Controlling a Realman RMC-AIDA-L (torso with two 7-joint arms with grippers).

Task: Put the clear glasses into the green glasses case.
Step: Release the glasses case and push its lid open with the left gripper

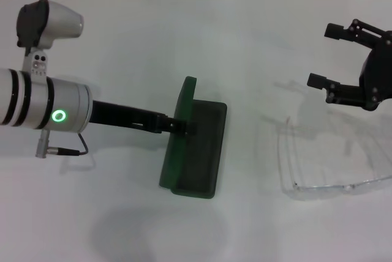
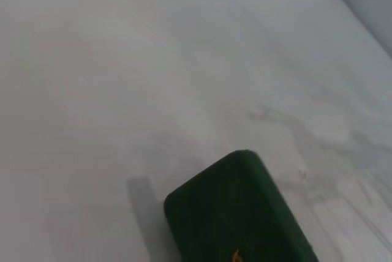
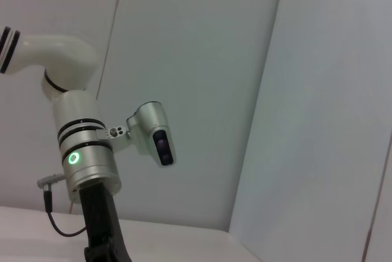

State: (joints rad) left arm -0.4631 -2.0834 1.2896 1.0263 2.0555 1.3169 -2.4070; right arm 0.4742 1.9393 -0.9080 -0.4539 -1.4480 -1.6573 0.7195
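Meanwhile the left gripper (image 1: pixel 180 125) is clamped on the raised lid of the green glasses case (image 1: pixel 199 152), which lies open on the white table (image 1: pixel 245 41) with its dark tray beyond the fingertips. Well apart, the right gripper (image 1: pixel 323 55) hangs spread wide, with the clear glasses (image 1: pixel 334 164) on the table just beneath and nearer the robot.

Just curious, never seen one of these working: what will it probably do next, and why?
Probably lower the open right hand onto the transparent plastic glasses lying on the white table, since the left hand is at the raised lid of the open dark green case.
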